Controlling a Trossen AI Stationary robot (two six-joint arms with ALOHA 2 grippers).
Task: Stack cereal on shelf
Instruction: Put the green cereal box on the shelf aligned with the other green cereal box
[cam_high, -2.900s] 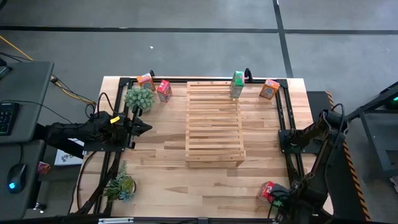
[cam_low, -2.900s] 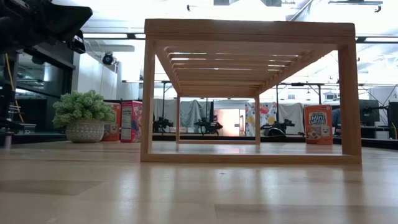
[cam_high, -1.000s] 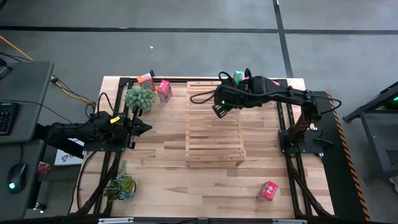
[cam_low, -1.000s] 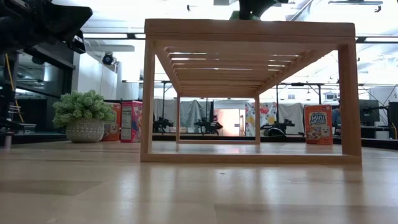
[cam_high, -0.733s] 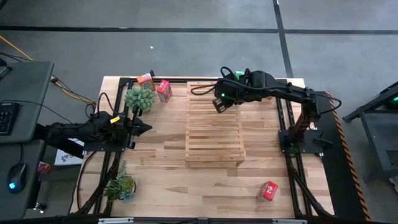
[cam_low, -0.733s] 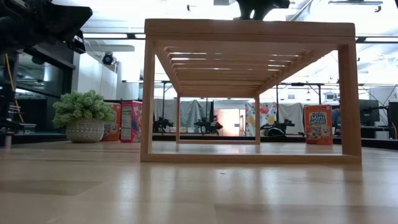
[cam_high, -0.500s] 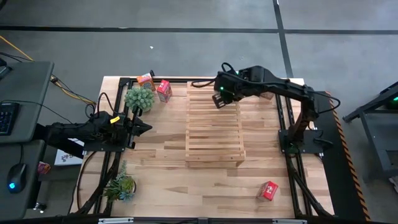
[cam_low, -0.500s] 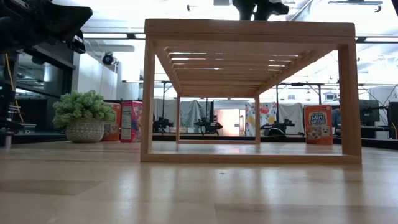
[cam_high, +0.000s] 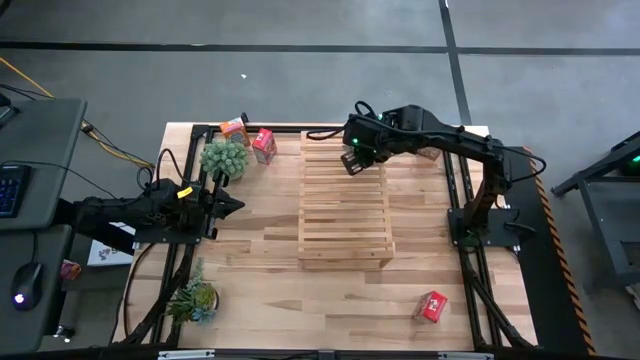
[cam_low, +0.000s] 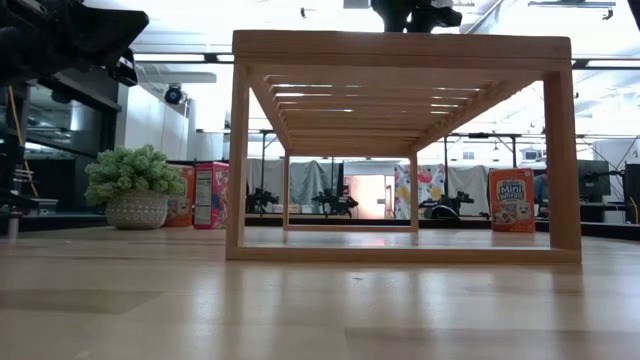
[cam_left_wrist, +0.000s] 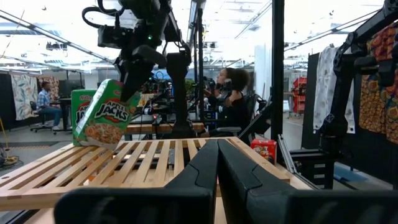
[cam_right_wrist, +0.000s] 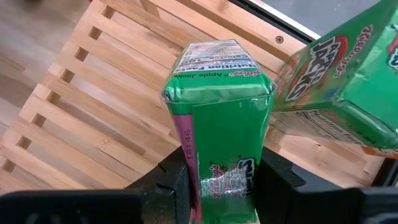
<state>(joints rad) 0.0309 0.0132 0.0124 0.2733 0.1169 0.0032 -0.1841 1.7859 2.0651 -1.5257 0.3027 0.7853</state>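
Note:
The pale slatted shelf (cam_high: 345, 215) stands mid-table. My right gripper (cam_high: 352, 160) is over its far end, shut on a green cereal box (cam_right_wrist: 217, 143), which shows tilted in the left wrist view (cam_left_wrist: 99, 121). A second green box (cam_right_wrist: 336, 93) stands upright on the shelf's far end just behind it (cam_left_wrist: 79, 109). An orange box (cam_high: 234, 127) and a red box (cam_high: 264, 145) stand on the table at the far left, and another red box (cam_high: 432, 305) lies near right. My left gripper (cam_high: 232, 205) is shut and empty, left of the shelf. My right gripper pinches the green box's two broad faces (cam_right_wrist: 193, 186) between its two fingers, near one end. The fingers come from above, slanting down. The box is tilted, its lower corner (cam_left_wrist: 90, 143) at the shelf's top slats; whether it touches them, I cannot tell.
A potted plant (cam_high: 224, 157) stands at the far left and another (cam_high: 194, 298) at the near left. An orange box (cam_low: 511, 200) stands at the far right beyond the shelf. People sit in the room beyond the table (cam_left_wrist: 233, 93).
My right gripper has gone a long way toward the table's far edge, above the shelf's far end. My left arm has kept still.

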